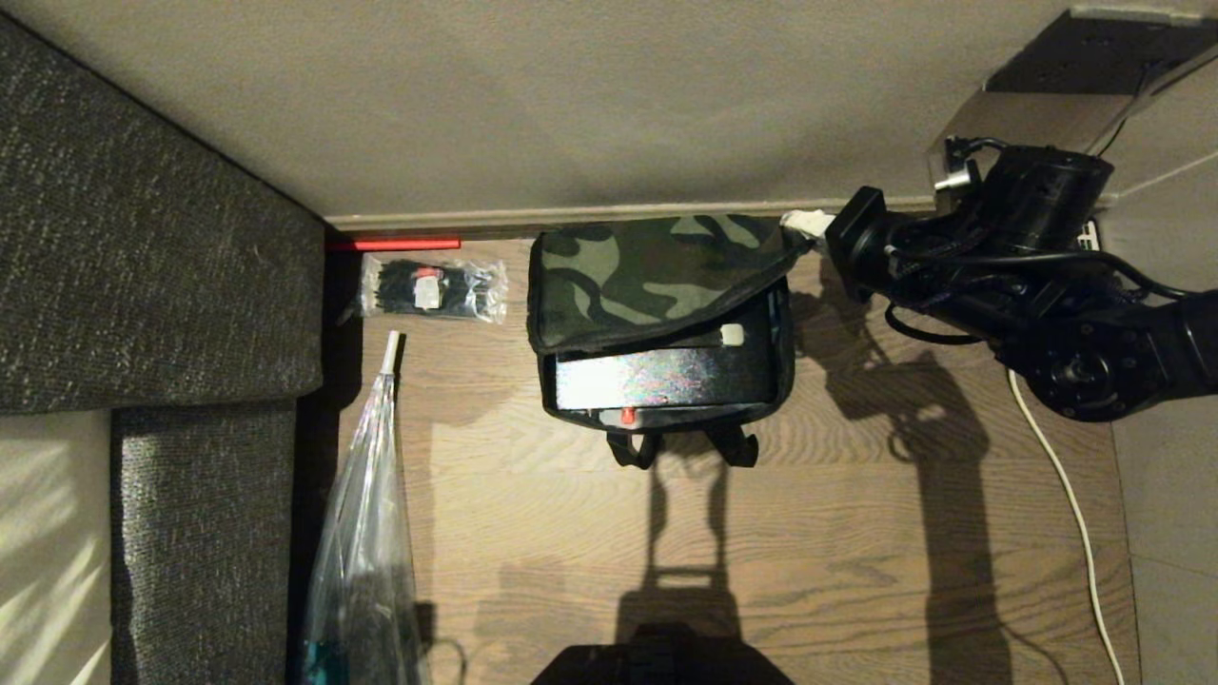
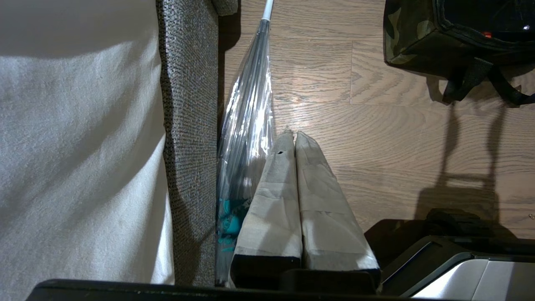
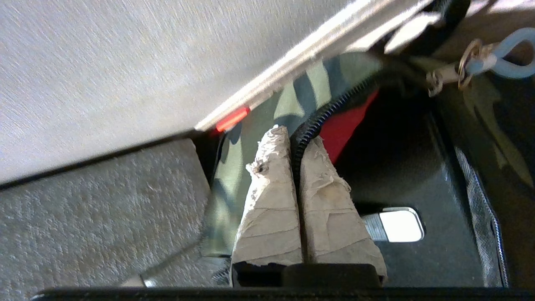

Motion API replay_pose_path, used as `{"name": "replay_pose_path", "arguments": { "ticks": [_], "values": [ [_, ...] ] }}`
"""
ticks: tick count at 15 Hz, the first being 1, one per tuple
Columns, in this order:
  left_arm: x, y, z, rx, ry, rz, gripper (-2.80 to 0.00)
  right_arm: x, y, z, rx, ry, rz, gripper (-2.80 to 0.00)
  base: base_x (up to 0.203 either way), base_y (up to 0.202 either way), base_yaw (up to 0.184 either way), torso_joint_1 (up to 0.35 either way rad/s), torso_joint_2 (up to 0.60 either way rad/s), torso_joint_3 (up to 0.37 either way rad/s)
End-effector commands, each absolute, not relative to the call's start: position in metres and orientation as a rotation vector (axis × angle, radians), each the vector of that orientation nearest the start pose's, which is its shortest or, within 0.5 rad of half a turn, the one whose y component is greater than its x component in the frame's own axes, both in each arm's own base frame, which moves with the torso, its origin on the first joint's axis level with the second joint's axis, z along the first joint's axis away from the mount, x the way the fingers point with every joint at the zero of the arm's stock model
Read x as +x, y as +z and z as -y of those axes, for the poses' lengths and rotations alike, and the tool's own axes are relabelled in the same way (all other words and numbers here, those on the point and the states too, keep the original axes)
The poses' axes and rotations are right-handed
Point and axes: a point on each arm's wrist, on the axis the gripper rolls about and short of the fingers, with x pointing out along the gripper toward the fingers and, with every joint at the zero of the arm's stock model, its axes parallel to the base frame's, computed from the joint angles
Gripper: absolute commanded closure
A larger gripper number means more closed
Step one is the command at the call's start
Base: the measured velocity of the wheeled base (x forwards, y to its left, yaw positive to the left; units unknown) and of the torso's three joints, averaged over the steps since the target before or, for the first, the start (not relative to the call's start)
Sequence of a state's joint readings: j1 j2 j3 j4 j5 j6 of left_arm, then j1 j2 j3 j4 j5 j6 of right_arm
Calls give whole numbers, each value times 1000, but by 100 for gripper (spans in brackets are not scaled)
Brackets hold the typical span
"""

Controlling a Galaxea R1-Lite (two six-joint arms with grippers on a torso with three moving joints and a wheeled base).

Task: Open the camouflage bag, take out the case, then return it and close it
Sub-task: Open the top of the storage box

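2 arms, and I'm only working the right one; the left gripper (image 2: 294, 138) is hanging parked well above the floor (image 1: 856, 533) beside the sofa (image 1: 143, 238), its jaws pressed together on nothing. I'm looking down at the bag (image 1: 661, 319), which is sitting on the floor against the wall (image 1: 571, 105), lid partly lifted, with the case (image 1: 666, 376) lying inside, its red latch (image 1: 627, 416) showing at the near edge. My right gripper (image 3: 299, 138) is reaching in at the lid's far right corner, jaws clenched on the lid's zipper edge (image 3: 317, 119), red lining beside them. I'm judging this as either the opening or the closing step; I can't say which. Next I'm needing to guide that lid edge over its hinge while keeping the pinch from slipping.
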State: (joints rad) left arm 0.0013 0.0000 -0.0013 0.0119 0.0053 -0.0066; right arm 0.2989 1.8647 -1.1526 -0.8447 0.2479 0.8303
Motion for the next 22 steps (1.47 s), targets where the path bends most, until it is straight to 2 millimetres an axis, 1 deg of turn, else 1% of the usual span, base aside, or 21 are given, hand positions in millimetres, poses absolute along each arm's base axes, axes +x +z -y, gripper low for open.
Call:
{"name": "replay_pose_path", "arguments": {
  "ticks": [1, 7, 10, 22],
  "values": [
    [-23, 75, 0, -8, 8, -9, 0, 352, 246, -111, 817, 570, -87, 0, 0, 0, 0, 0, 0, 0],
    [-23, 75, 0, -8, 8, -8, 0, 355, 248, -112, 817, 572, -79, 0, 0, 0, 0, 0, 0, 0],
    [-23, 75, 0, -8, 8, -8, 0, 358, 244, -112, 814, 567, -85, 0, 0, 0, 0, 0, 0, 0],
    [-23, 74, 0, -8, 8, -10, 0, 359, 246, -110, 815, 563, -78, 0, 0, 0, 0, 0, 0, 0]
  ]
}}
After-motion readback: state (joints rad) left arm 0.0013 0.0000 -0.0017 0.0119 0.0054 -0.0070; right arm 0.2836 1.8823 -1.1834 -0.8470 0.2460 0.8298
